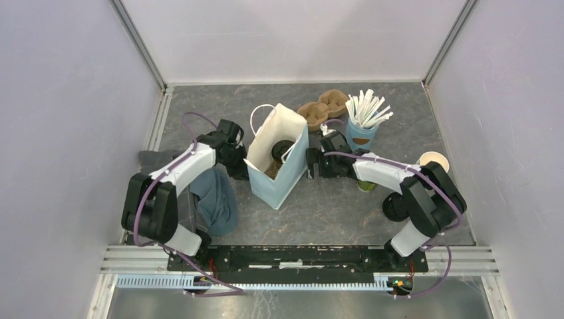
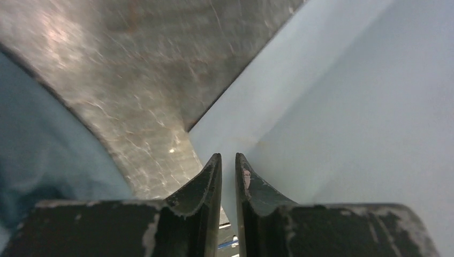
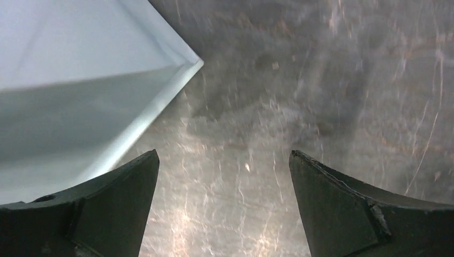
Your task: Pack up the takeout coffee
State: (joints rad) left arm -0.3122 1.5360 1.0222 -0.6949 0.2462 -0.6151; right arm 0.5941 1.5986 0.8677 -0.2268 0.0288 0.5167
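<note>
I judge the task almost done: in the top view the bag (image 1: 292,178) stands open in the middle of the table (image 1: 346,209), and down inside it I see a dark round thing that I take for the coffee (image 1: 282,151), its black lid facing up. What is left, I think, is only to let the bag go and pull both arms back, and maybe to check that the cup stands upright. The left tool (image 2: 228,160) sits at the left wall of the bag and is narrow, with only a thin slit between its fingers; I see nothing in the slit, and I cannot tell if it pinches the paper. The right tool (image 3: 224,155) is at the right side of the bag, wide and holding nothing. Many things are hard to make out. The bag walls hide the cup body, so I cannot confirm its green colour or if it leans. Something brown lies lower in the bag, but I cannot name it. Both wrist views show pale bag wall and table, never the coffee.
</note>
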